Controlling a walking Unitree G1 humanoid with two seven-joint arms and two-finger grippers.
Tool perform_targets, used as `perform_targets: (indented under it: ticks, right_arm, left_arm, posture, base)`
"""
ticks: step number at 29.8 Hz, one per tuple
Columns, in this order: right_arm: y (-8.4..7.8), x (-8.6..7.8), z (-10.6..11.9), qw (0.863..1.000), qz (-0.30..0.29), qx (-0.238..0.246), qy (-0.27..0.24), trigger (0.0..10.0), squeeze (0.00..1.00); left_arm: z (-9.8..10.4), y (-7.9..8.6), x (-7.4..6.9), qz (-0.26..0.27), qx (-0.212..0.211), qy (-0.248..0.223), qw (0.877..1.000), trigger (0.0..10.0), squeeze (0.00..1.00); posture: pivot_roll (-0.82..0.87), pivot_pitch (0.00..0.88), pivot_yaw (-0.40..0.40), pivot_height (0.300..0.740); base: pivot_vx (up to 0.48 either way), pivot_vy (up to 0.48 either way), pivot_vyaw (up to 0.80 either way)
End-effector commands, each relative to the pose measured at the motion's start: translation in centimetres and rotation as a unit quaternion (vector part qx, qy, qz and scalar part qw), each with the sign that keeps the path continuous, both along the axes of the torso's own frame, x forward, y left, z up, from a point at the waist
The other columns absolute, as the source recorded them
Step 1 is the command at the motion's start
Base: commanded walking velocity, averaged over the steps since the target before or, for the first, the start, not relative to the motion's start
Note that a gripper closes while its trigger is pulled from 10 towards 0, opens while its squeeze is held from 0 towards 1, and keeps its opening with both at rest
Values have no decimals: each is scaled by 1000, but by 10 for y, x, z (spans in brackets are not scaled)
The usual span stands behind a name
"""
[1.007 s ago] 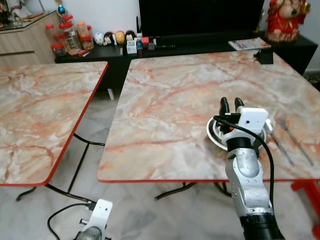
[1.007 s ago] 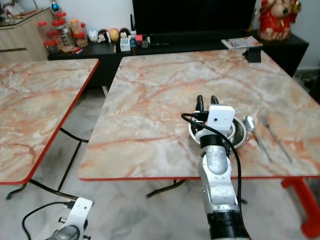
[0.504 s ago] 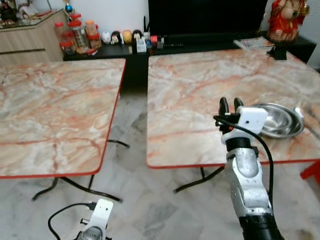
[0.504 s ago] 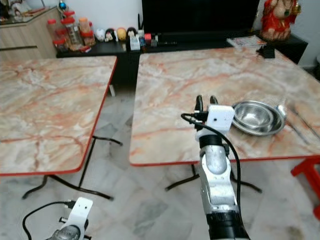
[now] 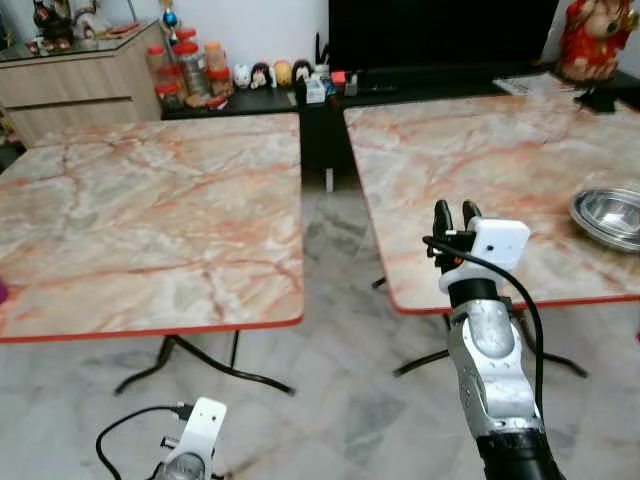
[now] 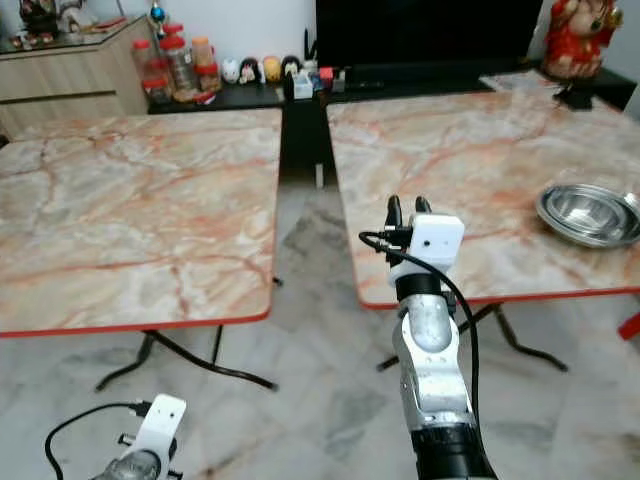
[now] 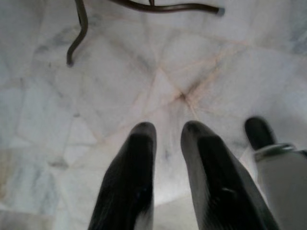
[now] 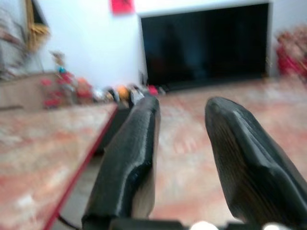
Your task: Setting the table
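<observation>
Tables (image 5: 150, 210), two; bowl (image 6: 588, 213), one.

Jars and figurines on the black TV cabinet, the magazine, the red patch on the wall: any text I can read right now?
None legible.
Jars: labels too small to read.
Figurines: no readable markings.
Magazine: cover blurred.
Red patch: blurred, nothing readable.
Steel bowl: no markings seen.
</observation>
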State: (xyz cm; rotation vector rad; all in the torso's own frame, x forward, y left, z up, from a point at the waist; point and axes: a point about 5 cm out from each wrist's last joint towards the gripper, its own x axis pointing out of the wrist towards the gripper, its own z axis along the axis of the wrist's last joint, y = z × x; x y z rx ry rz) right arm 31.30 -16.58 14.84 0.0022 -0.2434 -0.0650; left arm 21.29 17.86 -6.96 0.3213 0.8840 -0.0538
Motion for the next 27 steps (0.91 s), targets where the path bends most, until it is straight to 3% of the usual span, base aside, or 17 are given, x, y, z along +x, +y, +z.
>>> perform_targets:
  ticks: [1, 7, 11, 15, 17, 19, 27]
  right_arm:
    - [2, 1, -2, 1000, 4, 3, 3, 10000, 0]
    - [-4, -3, -25, 999, -2, 2, 42, 10000, 0]
    - [-4, -4, -29, 999, -1, 2, 47, 10000, 0]
    - [-15, -18, -74, 992, -15, -7, 124, 10000, 0]
    - [-16, -20, -79, 991, -15, -7, 132, 10000, 0]
    - [-28, -36, -109, 982, -33, -24, 185, 10000, 0]
    - [-43, -75, -163, 955, -52, -21, 293, 10000, 0]
  left_arm:
    - [1, 7, 1, 5, 9, 2, 1000, 10000, 0]
    - [2, 8, 2, 5, 11, 0, 1000, 10000, 0]
    - [2, 8, 2, 5, 11, -1, 1000, 10000, 0]
    - [2, 8, 2, 2, 14, -5, 1000, 10000, 0]
    - [2, 8, 2, 2, 14, -6, 1000, 10000, 0]
    - [3, 7, 3, 4, 11, -10, 1000, 10000, 0]
    - [1, 6, 1, 7, 10, -9, 1000, 10000, 0]
  posture:
    - [-76, 0, 47, 728]
    - [-70, 0, 43, 728]
    - [-70, 0, 43, 728]
    - [-63, 0, 32, 728]
    - [-63, 0, 32, 728]
    - [-64, 0, 33, 728]
    - [-62, 0, 39, 728]
  base:
    - [0, 480, 0]
    - [0, 480, 0]
    - [0, 480, 0]
    - [0, 0, 0]
    - [0, 0, 0]
    - [0, 0, 0]
    - [0, 0, 0]
